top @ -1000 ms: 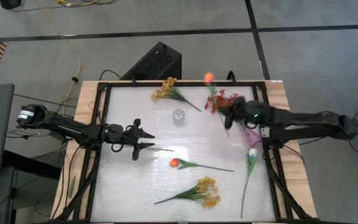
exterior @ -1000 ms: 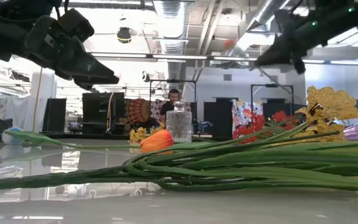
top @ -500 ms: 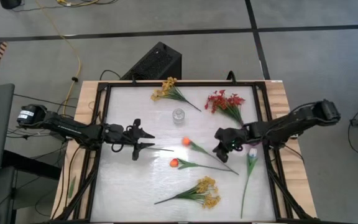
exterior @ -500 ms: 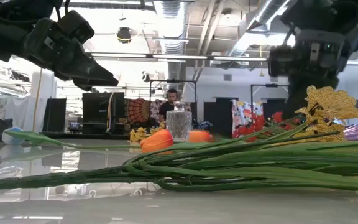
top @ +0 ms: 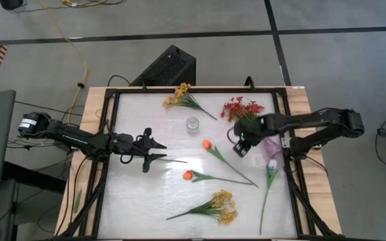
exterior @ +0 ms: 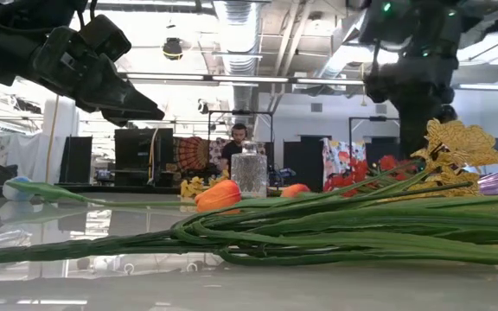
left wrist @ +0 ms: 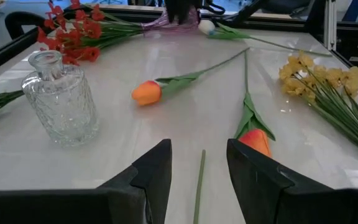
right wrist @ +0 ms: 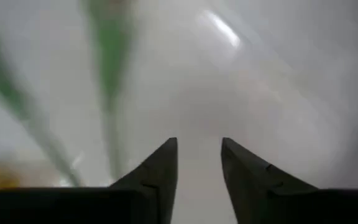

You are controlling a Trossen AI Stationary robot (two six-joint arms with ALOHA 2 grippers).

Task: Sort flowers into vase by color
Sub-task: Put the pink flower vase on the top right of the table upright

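Observation:
The clear glass vase [top: 192,124] stands upright mid-table. One orange tulip [top: 207,144] lies flat, and its stem runs toward the near right. A second orange tulip [top: 187,175] lies nearer. My right gripper [top: 241,144] hangs open just right of the first tulip's stem, touching nothing; its wrist view [right wrist: 199,162] shows only blurred green, a bit of yellow and table. My left gripper [top: 159,152] hovers open left of centre, raised off the table [exterior: 145,108]. A bare green stem [left wrist: 199,186] lies below its fingers. The red spray [top: 241,108] and the white tulip [top: 272,164] lie on the right.
One yellow spray [top: 179,96] lies at the far edge and another [top: 220,206] at the near edge. A purple wrapper [top: 271,146] sits by the right rail. A black frame [top: 109,134] rims the table. A person [exterior: 241,138] stands far off in the room behind.
My right gripper swung from beside the red spray toward the table's middle and down, then drew back a little toward the far edge. The orange tulip it carried raised now lies flat on the table, apart from the gripper.

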